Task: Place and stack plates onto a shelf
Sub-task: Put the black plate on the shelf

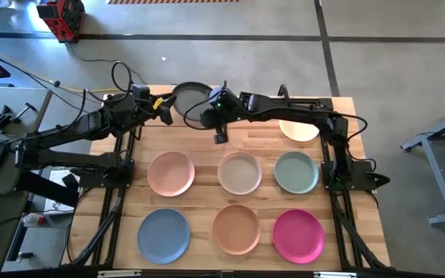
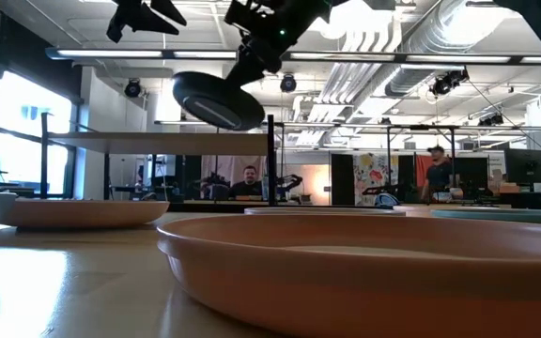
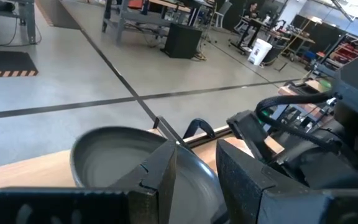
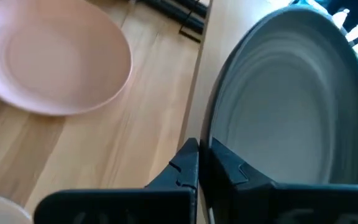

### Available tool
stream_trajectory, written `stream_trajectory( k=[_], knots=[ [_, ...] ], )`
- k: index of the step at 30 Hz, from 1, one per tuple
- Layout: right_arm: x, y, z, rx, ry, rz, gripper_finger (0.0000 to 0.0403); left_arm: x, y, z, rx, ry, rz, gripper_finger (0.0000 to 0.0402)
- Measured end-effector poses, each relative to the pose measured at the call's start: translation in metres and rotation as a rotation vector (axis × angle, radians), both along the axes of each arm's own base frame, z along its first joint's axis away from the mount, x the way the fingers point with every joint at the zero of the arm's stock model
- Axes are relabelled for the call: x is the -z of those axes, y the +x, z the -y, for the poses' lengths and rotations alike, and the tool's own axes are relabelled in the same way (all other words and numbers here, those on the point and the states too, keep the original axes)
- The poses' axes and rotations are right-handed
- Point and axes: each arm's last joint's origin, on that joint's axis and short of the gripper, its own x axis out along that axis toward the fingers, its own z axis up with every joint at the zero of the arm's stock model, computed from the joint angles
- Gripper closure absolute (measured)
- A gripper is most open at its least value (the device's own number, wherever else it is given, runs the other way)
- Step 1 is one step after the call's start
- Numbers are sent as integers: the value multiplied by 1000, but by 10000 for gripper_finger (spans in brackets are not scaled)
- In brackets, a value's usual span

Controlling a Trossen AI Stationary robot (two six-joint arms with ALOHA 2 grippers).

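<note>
The shelf [image 2: 158, 142], a thin pale-wood board on black posts, stood along the table's [image 1: 207, 212] far edge near its far left corner, its top bare and open air above it in the low view. The right gripper [image 4: 202, 163], its arm stretched from the right edge across the far side, was clamped together on the rim of the dark grey plate [image 1: 194, 103], a round, shallow, matte dish hanging tilted above the shelf and clear of the board. The left gripper [image 3: 194, 165] hovered just beside that plate on its left-edge side, fingers apart and holding nothing. A cream plate [image 1: 300, 128] lay under the right arm near the far right corner. Six more lay flat on the plank-striped top in two rows, apart from one another: pink [image 1: 171, 172], beige [image 1: 240, 171], sage green [image 1: 296, 171], then along the near edge blue [image 1: 164, 235], peach-orange [image 1: 236, 228] and magenta [image 1: 298, 235].
</note>
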Motion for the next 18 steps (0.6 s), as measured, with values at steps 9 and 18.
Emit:
stream_trajectory(
  k=[9, 18],
  knots=[
    [9, 0, 13, -10, -25, -34, 403, 0, 0, 0, 9, -2, 1, 300],
    [20, 2, 17, -9, -14, -72, 403, 0, 0, 0, 8, -3, -3, 300]
  ],
)
